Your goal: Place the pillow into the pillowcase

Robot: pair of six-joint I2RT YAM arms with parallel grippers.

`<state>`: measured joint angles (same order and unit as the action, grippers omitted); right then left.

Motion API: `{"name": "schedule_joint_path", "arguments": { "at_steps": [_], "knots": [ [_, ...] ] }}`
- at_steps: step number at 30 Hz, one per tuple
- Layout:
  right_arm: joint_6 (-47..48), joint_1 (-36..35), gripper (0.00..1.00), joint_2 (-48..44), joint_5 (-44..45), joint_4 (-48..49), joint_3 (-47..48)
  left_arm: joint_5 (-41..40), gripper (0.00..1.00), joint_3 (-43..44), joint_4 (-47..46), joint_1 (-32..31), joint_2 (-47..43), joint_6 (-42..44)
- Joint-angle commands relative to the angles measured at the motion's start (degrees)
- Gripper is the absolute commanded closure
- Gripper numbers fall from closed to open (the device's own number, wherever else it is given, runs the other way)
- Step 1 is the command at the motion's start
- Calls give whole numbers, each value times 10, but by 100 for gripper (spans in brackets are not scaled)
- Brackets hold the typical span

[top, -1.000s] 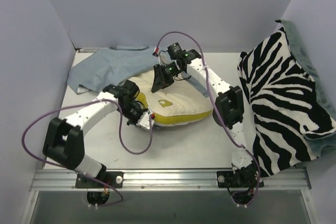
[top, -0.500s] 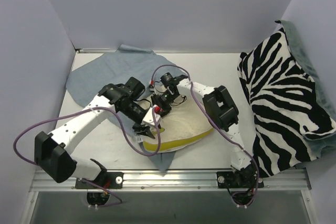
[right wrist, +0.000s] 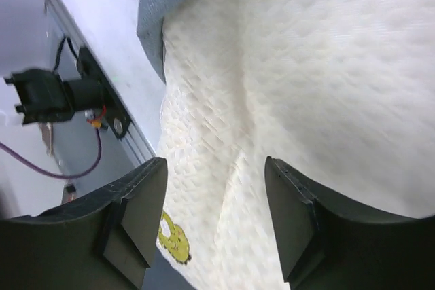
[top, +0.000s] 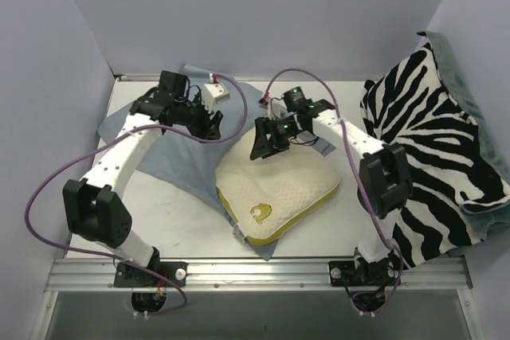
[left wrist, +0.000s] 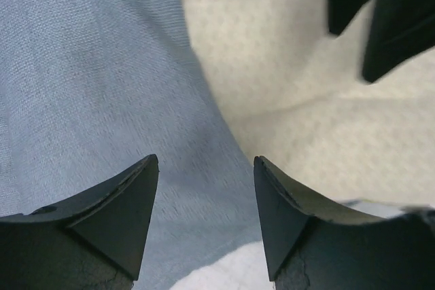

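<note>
Both apart (nothing held): left fingers [left wrist: 109,225], right fingers [right wrist: 132,225]; pillow [top: 279,185] atop pillowcase [top: 177,169], not inside.

- Robot lab test cell, not a home.
- Plain grey-lilac panel walls [top: 263,13] box in the white table [top: 171,216] at 9, 12 and 3 o'clock.
- Aluminium rail [top: 255,270] at 6 o'clock, with the left arm [top: 119,157] and right arm [top: 348,134] bolted on.
- Loose purple cables [top: 36,205] loop off both arms.
- Bedding looks like props: pillow [top: 295,185] in the centre, zebra-striped cloth [top: 430,149] at 3 o'clock.
</note>
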<state>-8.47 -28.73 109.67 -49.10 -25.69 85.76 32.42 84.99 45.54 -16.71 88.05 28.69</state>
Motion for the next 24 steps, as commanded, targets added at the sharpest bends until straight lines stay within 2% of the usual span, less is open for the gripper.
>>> {"name": "schedule_joint_path", "arguments": {
  "at_steps": [1, 4, 8, 11, 13, 14, 16, 17, 19, 20, 22, 23, 24],
  "knots": [
    [-23, 53, 41, -72, 49, -19, -19, -145, 34, 42, -98, -45, 67, -64],
    [-32, 111, 40, -61, 137, -25, -22, -210, 33, 86, -134, -87, 154, -65],
    [-34, 162, 38, 21, 180, -37, 40, -252, 32, 171, -149, -112, 250, -82],
    [-17, 170, 38, 70, 162, -37, 75, -281, 33, 227, -165, -119, 315, -86],
    [-25, 170, 42, 98, 134, -33, 84, -305, 34, 274, -167, -121, 364, -87],
    [-33, 170, 44, 103, 98, -25, 85, -302, 35, 294, -161, -121, 380, -86],
    [-40, 168, 53, 118, 70, -20, 89, -275, 37, 328, -148, -120, 412, -82],
    [-44, 168, 62, 121, 51, -14, 87, -259, 43, 334, -146, -120, 419, -81],
    [-45, 170, 77, 125, 33, -9, 85, -188, 67, 343, -144, -119, 426, -80],
    [-47, 170, 90, 128, 32, -6, 83, -150, 91, 345, -146, -119, 426, -85],
    [-58, 170, 100, 130, 17, 3, 80, -78, 100, 347, -146, -123, 413, -91],
    [-66, 170, 100, 130, 12, 15, 81, -10, 100, 352, -147, -133, 408, -99],
    [-87, 168, 100, 129, 6, 24, 81, 21, 100, 355, -145, -141, 402, -105]
  ]
}}
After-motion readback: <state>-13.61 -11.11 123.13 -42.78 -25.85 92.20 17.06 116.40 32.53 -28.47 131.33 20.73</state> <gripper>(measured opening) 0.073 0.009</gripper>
